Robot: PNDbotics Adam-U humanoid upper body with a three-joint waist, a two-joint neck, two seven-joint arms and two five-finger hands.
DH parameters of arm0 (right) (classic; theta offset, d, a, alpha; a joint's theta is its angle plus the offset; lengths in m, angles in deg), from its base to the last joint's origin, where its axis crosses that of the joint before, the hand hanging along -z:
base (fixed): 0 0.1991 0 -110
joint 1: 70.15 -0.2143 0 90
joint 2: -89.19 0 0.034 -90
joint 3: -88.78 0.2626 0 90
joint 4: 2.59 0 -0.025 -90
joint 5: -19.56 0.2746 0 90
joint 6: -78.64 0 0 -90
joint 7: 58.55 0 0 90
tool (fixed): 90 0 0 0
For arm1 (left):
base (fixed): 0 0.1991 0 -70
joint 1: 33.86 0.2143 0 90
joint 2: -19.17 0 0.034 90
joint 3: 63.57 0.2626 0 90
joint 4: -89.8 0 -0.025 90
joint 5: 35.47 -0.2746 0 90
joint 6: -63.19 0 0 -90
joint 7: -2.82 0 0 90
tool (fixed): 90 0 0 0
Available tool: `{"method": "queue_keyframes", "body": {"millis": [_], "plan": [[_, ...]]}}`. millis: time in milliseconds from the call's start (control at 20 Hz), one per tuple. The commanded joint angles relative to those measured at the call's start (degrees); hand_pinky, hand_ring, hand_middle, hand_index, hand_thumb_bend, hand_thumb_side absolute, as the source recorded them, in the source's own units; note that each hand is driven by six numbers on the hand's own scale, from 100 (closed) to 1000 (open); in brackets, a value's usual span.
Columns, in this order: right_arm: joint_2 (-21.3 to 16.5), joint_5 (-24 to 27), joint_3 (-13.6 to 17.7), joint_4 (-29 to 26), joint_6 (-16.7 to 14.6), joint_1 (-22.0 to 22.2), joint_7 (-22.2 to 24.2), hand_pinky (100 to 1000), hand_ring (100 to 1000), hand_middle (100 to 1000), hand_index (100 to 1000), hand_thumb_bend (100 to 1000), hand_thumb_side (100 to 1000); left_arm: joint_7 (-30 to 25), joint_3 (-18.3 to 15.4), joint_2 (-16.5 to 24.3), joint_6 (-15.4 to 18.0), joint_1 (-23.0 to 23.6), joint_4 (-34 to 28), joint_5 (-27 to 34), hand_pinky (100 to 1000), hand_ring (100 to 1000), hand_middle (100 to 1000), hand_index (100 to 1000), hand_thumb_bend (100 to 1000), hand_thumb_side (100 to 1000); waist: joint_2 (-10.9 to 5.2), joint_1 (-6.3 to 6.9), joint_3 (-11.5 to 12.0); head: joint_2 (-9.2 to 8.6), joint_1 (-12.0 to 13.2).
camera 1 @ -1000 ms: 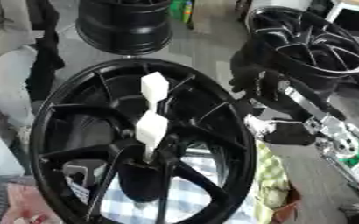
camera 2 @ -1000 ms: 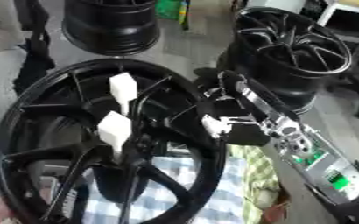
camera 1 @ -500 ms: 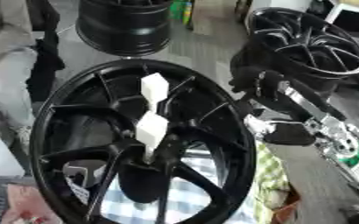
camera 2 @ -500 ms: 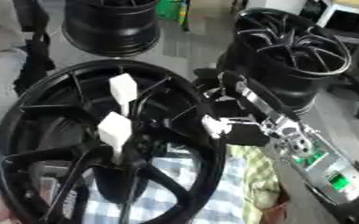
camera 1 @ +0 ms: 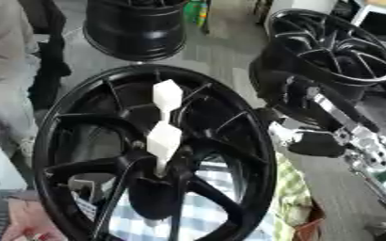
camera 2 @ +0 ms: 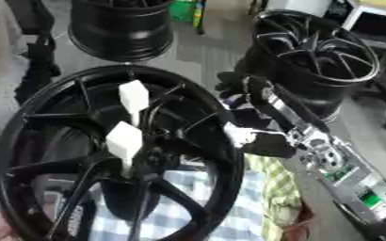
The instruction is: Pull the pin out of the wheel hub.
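While the white pin (camera 1: 164, 136) stands seated in the wheel hub (camera 1: 151, 176) on the bench, the right hand (camera 2: 236, 90) hangs beside the rim, fingers unclear; judged next: reaching over to grasp the pin.

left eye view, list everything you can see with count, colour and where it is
wheel hub: one, black, spoked, centre foreground
pin: two white blocky heads, one standing in the hub's middle, one higher among the spokes
checked cloth: one, blue and white, under the hub
other wheels: two, black, far left and far right
person: one, seated at the left edge
right hand: one, black, just beyond the hub's right rim, fingers unclear
right arm: one, silver and black, right side
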Motion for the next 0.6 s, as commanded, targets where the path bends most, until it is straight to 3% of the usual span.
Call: {"method": "queue_keyframes", "body": {"millis": [50, 350, 600], "plan": [[-0.7, -0.99, 1.56, -0.41, -0.23, -0.11, -0.86, 673, 779, 774, 911, 100, 291, 0.96, -1.33, -0.4, 0.05, 0.45, -4.31, -0.84, 737, 793, 789, 860, 472, 599, -0.61, 0.51, -0.25, -0.18, 0.59], [-0.04, -2.31, 3.48, -0.56, -0.94, 2.23, -2.94, 675, 785, 782, 909, 100, 290, 1.67, -1.28, -3.76, -0.71, 1.42, -9.79, -2.85, 738, 793, 787, 859, 465, 600, -0.95, 0.49, -0.13, 1.74, 0.85], [0.33, -3.25, 4.89, -0.55, -1.55, 4.28, -4.81, 676, 788, 785, 909, 100, 287, 1.9, -0.97, -6.05, -1.25, 2.2, -12.48, -4.15, 737, 789, 784, 857, 458, 599, -1.05, 0.5, -0.1, 2.14, 0.93]]}}
